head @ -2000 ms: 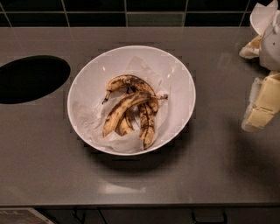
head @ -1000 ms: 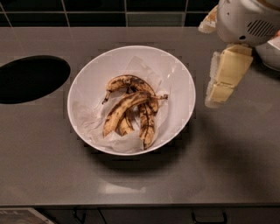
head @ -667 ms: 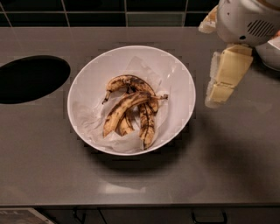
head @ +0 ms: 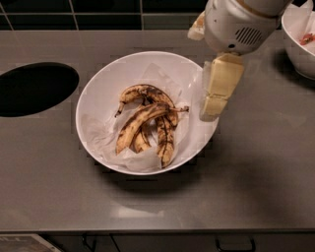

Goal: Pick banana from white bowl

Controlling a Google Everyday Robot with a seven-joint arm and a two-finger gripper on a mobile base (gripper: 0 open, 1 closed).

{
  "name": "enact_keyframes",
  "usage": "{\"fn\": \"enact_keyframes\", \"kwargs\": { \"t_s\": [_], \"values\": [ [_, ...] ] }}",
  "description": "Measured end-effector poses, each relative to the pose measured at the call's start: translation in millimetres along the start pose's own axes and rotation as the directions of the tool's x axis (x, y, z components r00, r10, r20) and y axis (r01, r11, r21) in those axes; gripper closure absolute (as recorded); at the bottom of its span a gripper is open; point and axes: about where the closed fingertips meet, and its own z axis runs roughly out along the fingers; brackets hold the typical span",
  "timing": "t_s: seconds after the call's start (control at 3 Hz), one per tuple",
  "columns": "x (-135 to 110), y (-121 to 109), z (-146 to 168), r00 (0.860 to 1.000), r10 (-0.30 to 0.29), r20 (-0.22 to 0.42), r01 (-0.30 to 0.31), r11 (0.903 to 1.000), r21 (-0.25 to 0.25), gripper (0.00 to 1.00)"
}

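wide, shallow white bowl [head: 98,88] at approx the centre of a grey counter [head: 256,172], lined w/ crumpled white paper [head: 93,130]. inside, a small heap of overripe fruit. the banana [head: 140,123]: longest of the lot, yellow-tan w/ brown speckles and streaks, lying diagonally across the middle of the bowl on top of the others, lower end toward the front-left, thin dark stem pointing right toward the rim. behind it a curved, blackened banana [head: 145,91] arching along the back of the heap. under it and to its right, shorter dark bananas [head: 165,138] pointing toward the front rim, touching it. gripper [head: 211,114] cream-coloured, pointing down, hanging over the bowl's right rim, just right of the stem end, apart from the banana. open or closed: can't tell from this angle. above it the arm's white housing [head: 236,24] w/ a small vent grille, at the top edge of the view. dark oval opening [head: 34,88] in the counter left of the bowl, well apart from the gripper. second white bowl [head: 298,49] w/ reddish bits at the top-right corner, only partly in view. dark tiles [head: 98,15] along the back edge of the counter.
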Motion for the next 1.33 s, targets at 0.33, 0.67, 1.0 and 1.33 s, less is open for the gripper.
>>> {"fn": "enact_keyframes", "kwargs": {
  "t_s": [0.33, 0.67, 1.0, 1.33],
  "values": [
    [-21, 3, 18, 0.998, -0.047, 0.042, 0.048, 0.9982, -0.036, 0.0],
    [-32, 7, 30, 0.995, -0.07, 0.072, 0.075, 0.9952, -0.064, 0.0],
    [-36, 10, 37, 0.993, -0.075, 0.089, 0.082, 0.9938, -0.075, 0.19],
    [-36, 10, 37, 0.993, -0.075, 0.089, 0.082, 0.9938, -0.075, 0.33]
  ]
}}
